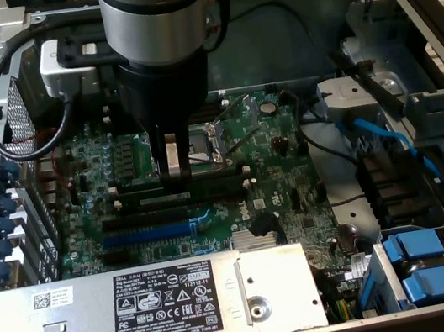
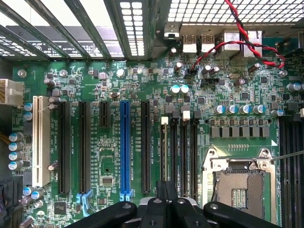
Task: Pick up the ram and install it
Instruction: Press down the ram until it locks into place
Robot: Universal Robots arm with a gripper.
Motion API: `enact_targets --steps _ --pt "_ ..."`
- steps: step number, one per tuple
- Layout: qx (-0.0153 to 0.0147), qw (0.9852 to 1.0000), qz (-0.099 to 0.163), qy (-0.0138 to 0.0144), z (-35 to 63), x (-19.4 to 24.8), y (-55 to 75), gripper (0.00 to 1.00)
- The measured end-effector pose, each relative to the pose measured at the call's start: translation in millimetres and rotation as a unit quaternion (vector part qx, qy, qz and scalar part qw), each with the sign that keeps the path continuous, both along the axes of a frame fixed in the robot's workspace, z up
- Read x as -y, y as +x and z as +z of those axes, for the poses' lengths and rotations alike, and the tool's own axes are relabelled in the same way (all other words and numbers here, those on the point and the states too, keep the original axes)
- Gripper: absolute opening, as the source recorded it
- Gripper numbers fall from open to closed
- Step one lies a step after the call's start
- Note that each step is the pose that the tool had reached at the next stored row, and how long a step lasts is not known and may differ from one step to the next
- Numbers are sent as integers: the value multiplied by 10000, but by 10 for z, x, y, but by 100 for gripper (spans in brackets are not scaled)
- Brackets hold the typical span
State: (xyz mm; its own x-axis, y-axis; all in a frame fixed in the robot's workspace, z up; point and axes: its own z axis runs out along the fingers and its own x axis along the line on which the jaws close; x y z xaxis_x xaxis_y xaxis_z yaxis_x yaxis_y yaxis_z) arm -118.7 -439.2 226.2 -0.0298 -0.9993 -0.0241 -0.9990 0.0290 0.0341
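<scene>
My pincer (image 1: 174, 167) hangs straight down over the green motherboard (image 1: 273, 166), its two fingers pressed together with nothing that I can make out between them, the tips just above the black memory slots (image 1: 182, 191) that lie between the processor socket (image 1: 205, 139) and the blue expansion slot (image 1: 145, 227). The ram (image 1: 178, 196) looks to be lying along one of those slots, at about six o'clock from my fingertips: a thin dark stick with a pale label strip, white clips at the slot ends. Whether it is fully seated I cannot tell. So I judge that the work stands at the seating stage, with my shut fingertips placed as if to press on the stick's top edge; a good push would call for a straight downward load, centred over the slot, until both end clips snap in. In the wrist view the same slots (image 2: 183, 147) run up from my fingers (image 2: 161, 209), with the blue slot (image 2: 125, 147) at about nine o'clock of them and the socket (image 2: 240, 190) at about three. The silver power supply (image 1: 78, 322) at the case's near edge carries a black label (image 1: 165, 309) reading DELL, with approval marks; the smaller print is too fine to read.
</scene>
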Motion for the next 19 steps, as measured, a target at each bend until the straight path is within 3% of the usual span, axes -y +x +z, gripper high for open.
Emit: enact_targets --steps 19 --pt "3 10000 -1 5 18 -1 0 11"
